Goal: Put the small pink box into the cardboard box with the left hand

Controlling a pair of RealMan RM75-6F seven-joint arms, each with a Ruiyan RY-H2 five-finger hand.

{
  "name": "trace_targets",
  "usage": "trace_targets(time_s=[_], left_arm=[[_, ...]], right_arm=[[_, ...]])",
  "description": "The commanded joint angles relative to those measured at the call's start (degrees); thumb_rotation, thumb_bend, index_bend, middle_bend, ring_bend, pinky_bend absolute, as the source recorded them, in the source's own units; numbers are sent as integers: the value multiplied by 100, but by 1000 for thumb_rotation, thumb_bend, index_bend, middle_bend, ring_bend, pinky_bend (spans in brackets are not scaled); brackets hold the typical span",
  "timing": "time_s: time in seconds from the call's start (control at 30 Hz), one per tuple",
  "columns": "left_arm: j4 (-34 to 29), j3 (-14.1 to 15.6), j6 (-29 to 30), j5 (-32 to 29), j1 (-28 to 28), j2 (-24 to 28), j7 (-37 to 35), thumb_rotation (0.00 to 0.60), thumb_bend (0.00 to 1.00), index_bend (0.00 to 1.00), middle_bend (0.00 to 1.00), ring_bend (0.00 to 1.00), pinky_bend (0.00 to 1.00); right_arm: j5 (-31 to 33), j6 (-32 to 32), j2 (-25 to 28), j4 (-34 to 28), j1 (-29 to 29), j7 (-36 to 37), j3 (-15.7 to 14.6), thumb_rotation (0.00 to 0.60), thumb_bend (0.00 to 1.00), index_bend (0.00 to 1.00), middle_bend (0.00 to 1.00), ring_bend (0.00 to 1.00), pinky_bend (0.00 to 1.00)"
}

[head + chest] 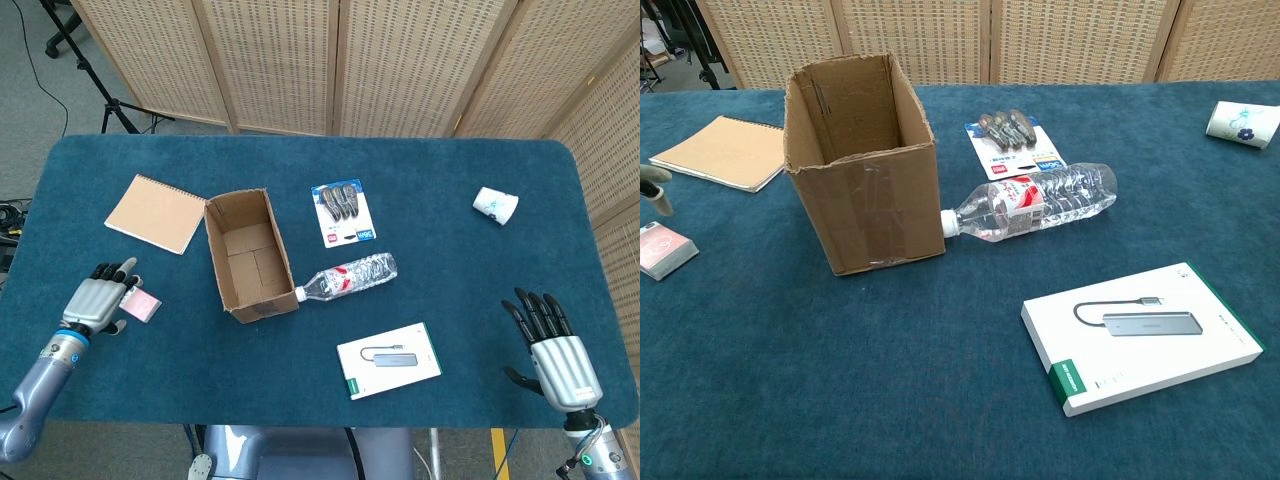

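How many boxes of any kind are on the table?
3: the open cardboard box left of centre, the small pink box by the left hand, and a flat white box near the front edge. None seems hidden.
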Motion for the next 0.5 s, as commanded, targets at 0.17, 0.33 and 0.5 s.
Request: trace_targets(time_s=[0.17,0.33,0.5], left_arm=[[168,55,-49,-155,-129,-208,160,600,279,237,0,0,0],[162,126,-72,-219,-182,-243,254,600,282,237,0,0,0],[196,169,-84,-294,-220,-296,300,600,288,237,0,0,0]], right_arm=[[-6,31,6,13,-7,35,5,600,132,79,0,0,0],[-13,62,0,36,-11,68,14,600,134,79,0,0,0],[-31,82,-4,45,-14,78,12,600,134,79,0,0,0]])
